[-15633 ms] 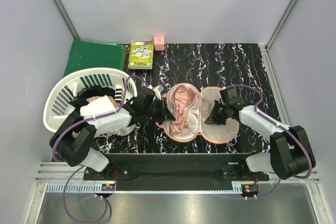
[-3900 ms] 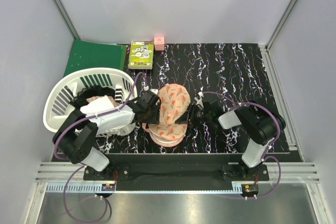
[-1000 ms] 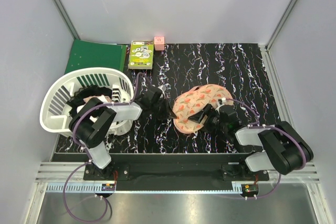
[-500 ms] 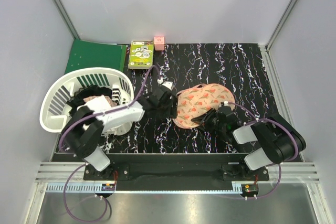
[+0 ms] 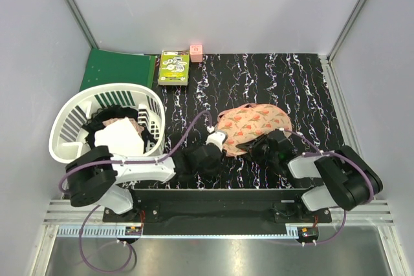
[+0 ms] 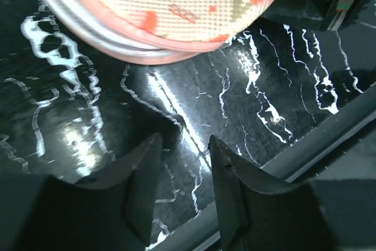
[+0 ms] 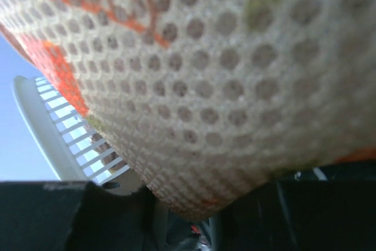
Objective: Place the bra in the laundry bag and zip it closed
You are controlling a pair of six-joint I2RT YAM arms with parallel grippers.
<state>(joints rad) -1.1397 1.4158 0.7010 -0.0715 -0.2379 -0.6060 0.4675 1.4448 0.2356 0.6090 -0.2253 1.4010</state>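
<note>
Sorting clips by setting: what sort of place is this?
Probably a robotics lab cell: plain grey walls in aluminium framing, robot arms bolted to a rail, laundry basket staged on a marbled black mat.

The left arm (image 5: pixel 139 169) and right arm (image 5: pixel 307 163) have white shells between bulky, rounded black joints. Thin purple cables (image 5: pixel 184 139) loop along both. The left gripper (image 6: pixel 183 142) has matte black, tapered jaws.

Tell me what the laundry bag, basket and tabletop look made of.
Laundry bag: matte printed mesh fabric, with round holes visible close up. Basket: white slatted plastic, by its look. Tabletop: glossy black marble-look surface that shows glare; true material unclear.
</note>
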